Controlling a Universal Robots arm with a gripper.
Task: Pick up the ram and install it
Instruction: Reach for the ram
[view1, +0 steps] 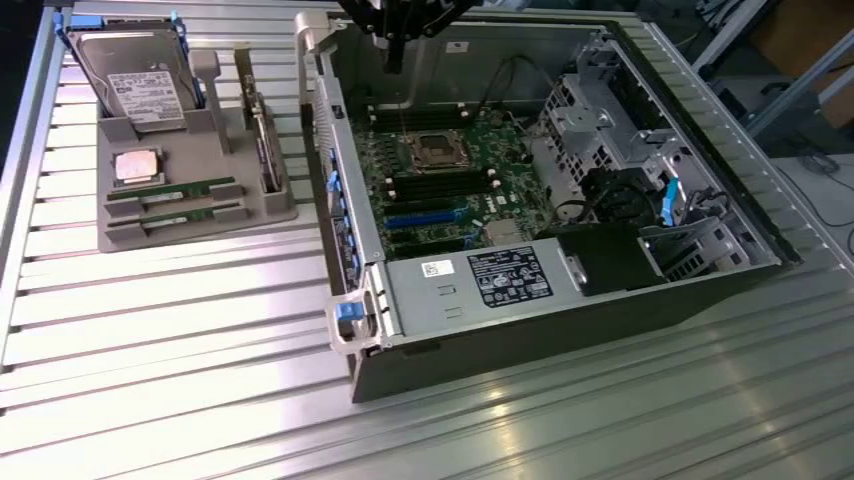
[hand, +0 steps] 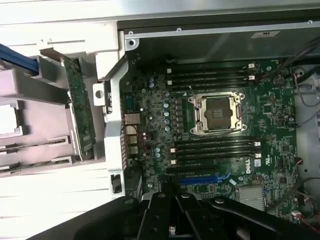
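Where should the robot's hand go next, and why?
Probably sideways, toward the gray holder on the exterior view's left, opening as it goes. The gripper hangs shut above the open computer case with nothing visibly in it, and the two green ram sticks lie untouched in the holder's slots.

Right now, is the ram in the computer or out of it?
Out: two green ram sticks lie in the grey holder beside the computer case.
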